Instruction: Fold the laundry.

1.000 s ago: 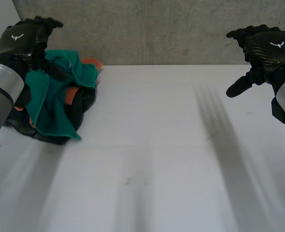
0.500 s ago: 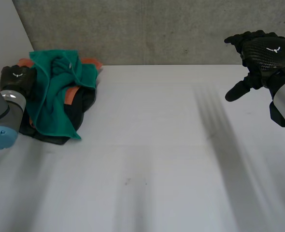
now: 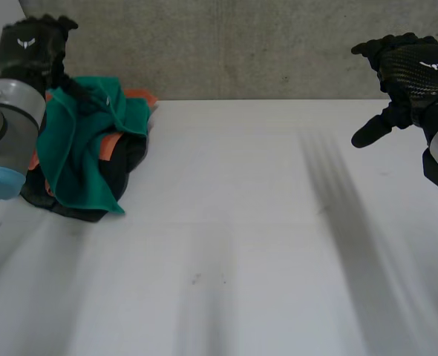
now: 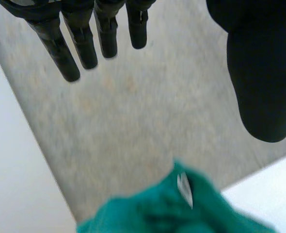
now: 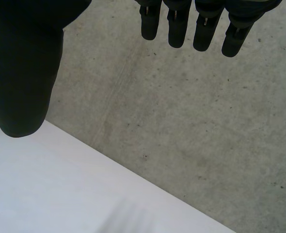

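Head: left hand (image 3: 32, 50) sits above the pile (image 3: 74, 209) at the table's (image 3: 241, 222) far left. Green cloth (image 3: 74, 156) lies over black and orange pieces. Right hand (image 3: 410, 74) is high at far right, well apart from the pile.
Left wrist: fingers straight, thumb apart, empty. Green cloth is below the fingertips, with the wall (image 4: 133, 121) behind.
Right wrist: fingers straight, thumb spread, empty, over the table near the wall.

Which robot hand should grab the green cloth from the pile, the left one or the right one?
Left, probably. The left hand hangs open close over the green cloth, while the right hand is open far across the table.
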Controlling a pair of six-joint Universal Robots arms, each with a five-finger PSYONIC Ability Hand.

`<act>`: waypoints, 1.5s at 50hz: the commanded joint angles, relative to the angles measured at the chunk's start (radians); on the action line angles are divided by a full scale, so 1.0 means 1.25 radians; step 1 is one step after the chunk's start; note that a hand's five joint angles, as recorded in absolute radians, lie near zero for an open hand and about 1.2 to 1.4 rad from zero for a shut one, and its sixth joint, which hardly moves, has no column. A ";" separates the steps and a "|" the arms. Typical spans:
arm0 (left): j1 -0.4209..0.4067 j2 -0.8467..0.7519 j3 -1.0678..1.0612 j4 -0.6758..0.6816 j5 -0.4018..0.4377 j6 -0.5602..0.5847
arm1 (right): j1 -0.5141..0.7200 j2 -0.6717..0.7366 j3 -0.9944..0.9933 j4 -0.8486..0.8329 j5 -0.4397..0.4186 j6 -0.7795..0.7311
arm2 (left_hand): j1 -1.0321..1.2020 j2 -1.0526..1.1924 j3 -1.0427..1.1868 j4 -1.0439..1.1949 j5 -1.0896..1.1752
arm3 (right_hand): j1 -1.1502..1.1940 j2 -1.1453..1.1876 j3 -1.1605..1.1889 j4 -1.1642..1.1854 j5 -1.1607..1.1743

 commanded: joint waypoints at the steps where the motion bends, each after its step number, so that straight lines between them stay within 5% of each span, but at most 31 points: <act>1: 0.082 -0.103 0.025 -0.036 0.001 0.044 | -0.004 -0.004 0.000 -0.001 -0.004 0.000 | -0.008 -0.064 -0.069 -0.062 -0.053 | -0.046 -0.029 -0.029 -0.031 -0.038; 13: 0.108 -0.309 0.129 -0.039 0.008 0.088 | 0.000 0.003 0.007 -0.002 -0.001 0.000 | 0.092 0.037 0.032 0.039 0.048 | -0.046 -0.029 -0.029 -0.031 -0.038; 16: 0.107 -0.321 0.131 -0.036 0.036 0.087 | -0.001 0.006 0.009 -0.002 0.000 -0.007 | 0.406 0.351 0.345 0.352 0.362 | -0.046 -0.029 -0.029 -0.031 -0.038; 17: 0.108 -0.317 0.131 -0.035 0.053 0.085 | -0.003 0.006 0.009 -0.002 0.000 -0.010 | 0.793 0.738 0.732 0.740 0.749 | -0.046 -0.029 -0.029 -0.031 -0.038; 18: 0.107 -0.316 0.131 -0.035 0.061 0.082 | -0.003 0.006 0.010 -0.002 0.000 -0.011 | 0.929 0.874 0.869 0.876 0.885 | -0.046 -0.029 -0.029 -0.031 -0.038; 28: 0.037 -0.104 0.081 0.004 0.062 0.033 | -0.005 0.005 0.007 -0.002 0.001 -0.017 | 0.931 0.876 0.870 0.877 0.886 | -0.046 -0.029 -0.029 -0.031 -0.038; 37: -0.125 0.070 0.027 0.039 0.076 -0.127 | -0.006 -0.004 -0.001 -0.002 0.001 -0.017 | 0.931 0.876 0.870 0.877 0.886 | -0.046 -0.029 -0.029 -0.031 -0.038; 49: -0.388 -0.087 -0.024 0.008 0.170 -0.143 | -0.057 -0.006 -0.018 -0.002 -0.007 -0.015 | 0.931 0.876 0.870 0.877 0.886 | -0.046 -0.029 -0.029 -0.031 -0.038; 55: -0.398 -0.186 -0.005 -0.074 0.165 -0.116 | -0.076 0.012 -0.032 0.005 -0.013 -0.025 | 0.931 0.876 0.870 0.877 0.886 | -0.046 -0.029 -0.029 -0.031 -0.038; 60: -0.396 -0.144 -0.009 -0.147 0.162 -0.036 | -0.073 0.078 -0.038 0.008 -0.024 -0.081 | 0.279 0.224 0.218 0.225 0.234 | -0.046 -0.029 -0.029 -0.031 -0.038; 66: -0.376 -0.005 -0.062 -0.176 0.141 -0.029 | -0.069 0.165 -0.055 0.029 -0.077 -0.205 | 0.151 0.096 0.091 0.098 0.107 | -0.046 -0.029 -0.029 -0.031 -0.038; 75: -0.364 0.109 -0.223 -0.177 -0.007 -0.046 | -0.068 0.286 -0.069 0.140 -0.168 -0.397 | 0.128 0.073 0.067 0.074 0.083 | -0.046 -0.029 -0.029 -0.031 -0.038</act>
